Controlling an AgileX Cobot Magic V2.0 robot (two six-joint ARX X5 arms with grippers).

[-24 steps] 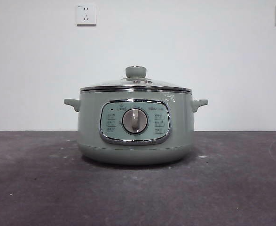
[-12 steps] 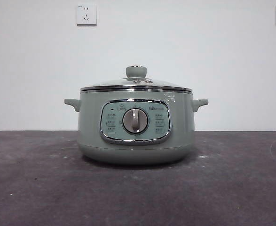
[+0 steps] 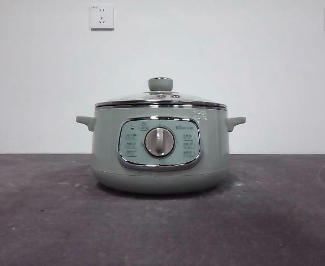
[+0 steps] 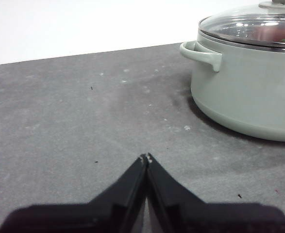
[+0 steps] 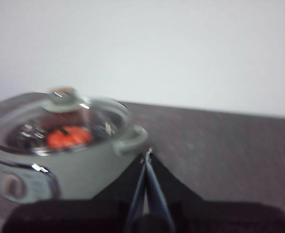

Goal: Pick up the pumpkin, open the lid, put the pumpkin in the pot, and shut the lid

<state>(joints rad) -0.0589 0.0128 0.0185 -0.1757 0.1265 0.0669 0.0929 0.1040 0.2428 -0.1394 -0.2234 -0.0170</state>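
The sage-green pot (image 3: 160,149) stands in the middle of the dark table with its glass lid (image 3: 160,100) seated on the rim. Through the lid, the right wrist view shows the orange pumpkin (image 5: 68,137) lying inside the pot (image 5: 59,165). My right gripper (image 5: 147,154) is shut and holds nothing, well short of the pot's handle. My left gripper (image 4: 145,158) is also shut and holds nothing, low over bare table some way off the pot (image 4: 244,82) and its lid (image 4: 251,26). Neither gripper shows in the front view.
Behind the table rises a white wall with two sockets (image 3: 102,16). Bare dark tabletop (image 3: 40,221) stretches on both sides of the pot and in front of it.
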